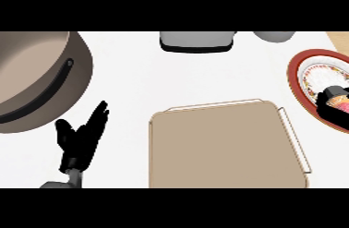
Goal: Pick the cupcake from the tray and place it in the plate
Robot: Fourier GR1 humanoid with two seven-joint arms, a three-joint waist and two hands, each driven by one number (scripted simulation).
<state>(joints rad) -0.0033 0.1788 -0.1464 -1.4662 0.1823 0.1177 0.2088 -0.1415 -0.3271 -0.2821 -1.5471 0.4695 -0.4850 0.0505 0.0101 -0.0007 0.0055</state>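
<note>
now the cupcake (340, 101) is over the plate (294, 75), near its lower rim, with the right hand (327, 111) curled round it. released this close to the rim, it could tip or roll off. the tray (225, 148) lies alongside; the left hand (81, 139) rests open at far left.

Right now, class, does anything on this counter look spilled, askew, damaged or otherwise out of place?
Nothing looks spilled or damaged. The tray lies slightly turned, and the cupcake is not on it but over the plate, with the right hand curled round it. The left hand rests open at lower left.
</note>
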